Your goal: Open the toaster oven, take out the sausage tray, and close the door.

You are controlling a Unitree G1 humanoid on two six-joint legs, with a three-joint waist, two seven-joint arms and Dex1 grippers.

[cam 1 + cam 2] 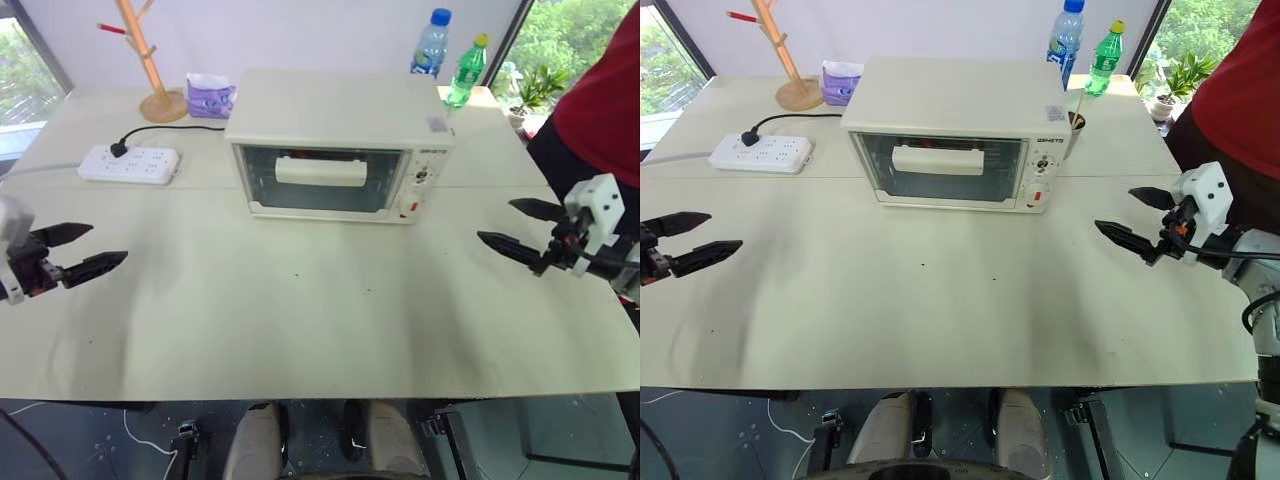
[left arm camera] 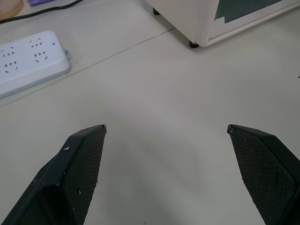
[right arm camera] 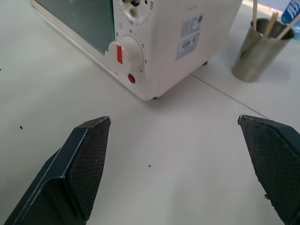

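Observation:
The cream-white toaster oven (image 1: 340, 140) stands at the middle of the far half of the table, its glass door (image 1: 322, 180) closed upright with the wide bar handle (image 1: 319, 171) across it. The sausage tray is hidden behind the glass. My left gripper (image 1: 93, 248) hovers open over the table's left side, far from the oven. My right gripper (image 1: 508, 225) hovers open over the right side, pointing inward, with nothing between its fingers. In the right wrist view the oven's knob panel (image 3: 126, 51) lies ahead of the open fingers (image 3: 86, 154).
A white power strip (image 1: 130, 164) with a black cord lies left of the oven. A wooden stand (image 1: 150, 60) and a purple tissue pack (image 1: 210, 96) sit at the back left, two bottles (image 1: 450, 55) and a metal cup (image 3: 255, 47) at the back right. A person in red (image 1: 605, 100) stands at the right.

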